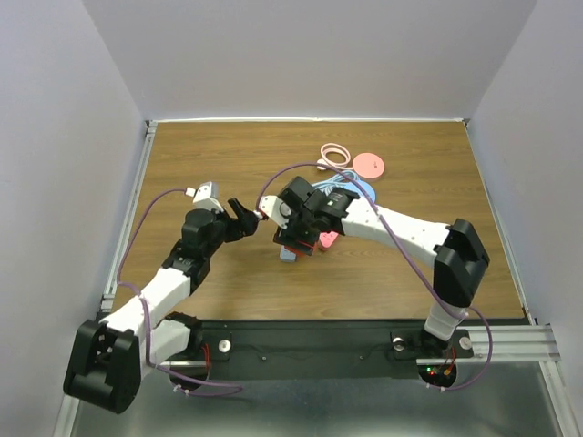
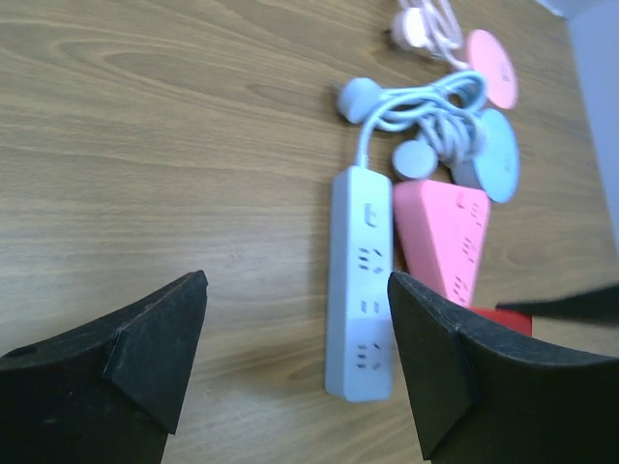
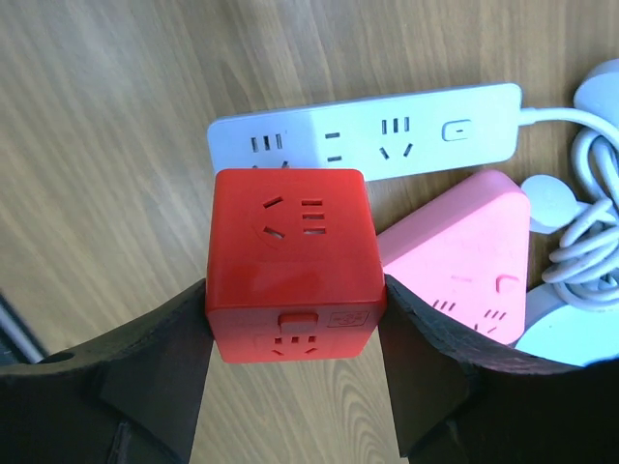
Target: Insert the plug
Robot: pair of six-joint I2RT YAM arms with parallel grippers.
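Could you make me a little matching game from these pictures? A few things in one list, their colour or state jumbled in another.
1. cube socket
2. long power strip
3. wedge-shaped socket block
4. left end effector

A. open, holding nothing
B. pink
C. red, gripped by the right end effector
D. light blue, lying flat

Pairs: 1-C, 2-D, 3-B, 4-A

**Q:** Arm finish?
**A:** Left arm (image 1: 164, 291) and right arm (image 1: 410, 235): white link shells, black joint housings, black bases.

**Q:** Cabling?
**A:** One purple cable (image 1: 146, 211) is routed externally along each arm, in loose loops.

**Q:** Indicators?
**A:** Small red and green lights (image 1: 435, 371) at the right arm's base.

**Q:** Fingers?
**A:** Left gripper (image 2: 297, 280) and right gripper (image 3: 295, 290): two matte black, wedge-shaped fingers each, with bevelled edges. The left wrist carries a white camera block (image 1: 205, 193).
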